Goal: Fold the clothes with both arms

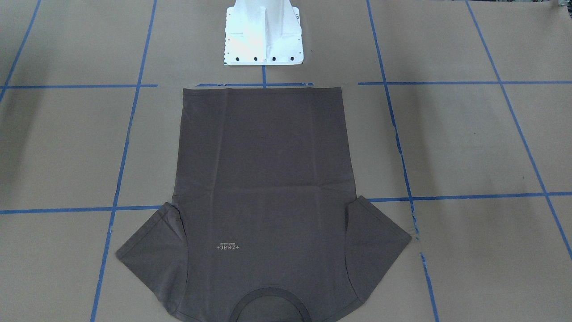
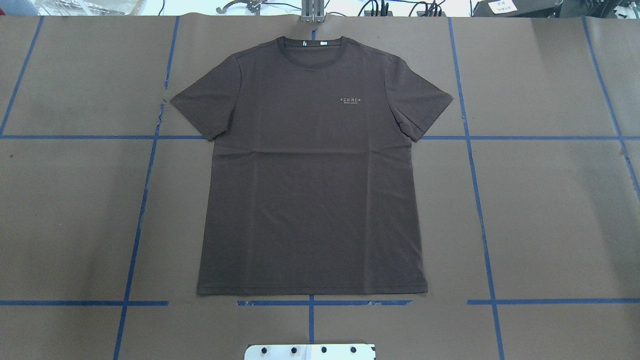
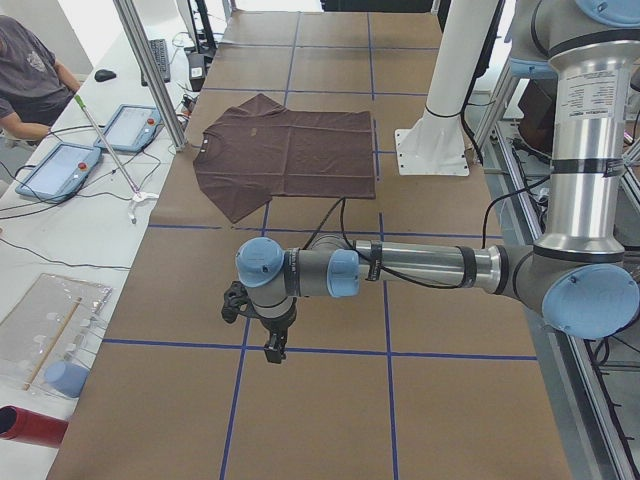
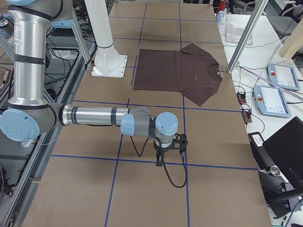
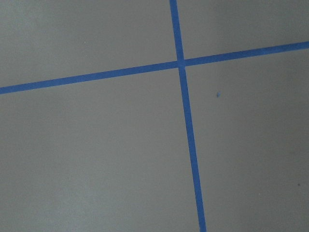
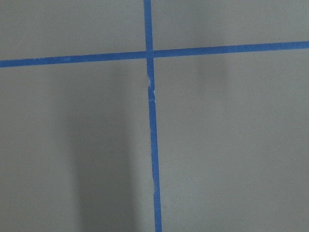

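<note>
Dark brown-grey short-sleeved T-shirt [image 2: 310, 175] lies flat on brown counter [image 2: 550, 210], hem near white pedestal base [image 1: 263, 40]; jaws too small to tell if clenched.

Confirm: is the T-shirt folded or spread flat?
Spread flat. The T-shirt lies front up, both sleeves out sideways, collar and hem fully showing, nothing doubled over.

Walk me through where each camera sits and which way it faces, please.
Front-facing: across the table, looking steeply down at the T-shirt; only the white base shows.
Overhead: behind the robot, looking forward and down; T-shirt, base edge.
Left side: table's end; left arm near.
Right side: opposite end; right arm near.
Left wrist: down at blue tape; no robot parts.
Right wrist: likewise.
Shared: all four fixed views show the T-shirt.
</note>
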Motion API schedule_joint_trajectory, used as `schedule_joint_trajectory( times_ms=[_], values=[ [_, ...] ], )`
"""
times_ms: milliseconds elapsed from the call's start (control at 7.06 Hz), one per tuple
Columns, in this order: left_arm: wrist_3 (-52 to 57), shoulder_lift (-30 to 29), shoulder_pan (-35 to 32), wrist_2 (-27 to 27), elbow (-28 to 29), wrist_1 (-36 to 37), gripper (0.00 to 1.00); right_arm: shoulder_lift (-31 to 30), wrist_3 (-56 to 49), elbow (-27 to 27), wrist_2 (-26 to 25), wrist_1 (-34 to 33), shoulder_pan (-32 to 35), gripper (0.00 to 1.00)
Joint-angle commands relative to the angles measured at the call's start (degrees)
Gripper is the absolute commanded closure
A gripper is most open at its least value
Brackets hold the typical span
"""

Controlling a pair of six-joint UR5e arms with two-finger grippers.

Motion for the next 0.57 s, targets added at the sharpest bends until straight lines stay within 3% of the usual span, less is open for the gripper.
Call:
schedule_joint_trajectory(
  times_ms=[0,425],
  values=[
    [0.1,0.0,0.0,0.0,-0.1,0.0,0.00,0.7,0.2,0.5,0.2,0.2,0.0,0.00],
    [0.3,-2.0,0.2,0.0,-2.9,-2.4,0.00,6.6,0.1,-1.8,1.4,1.0,-0.4,0.00]
  ],
)
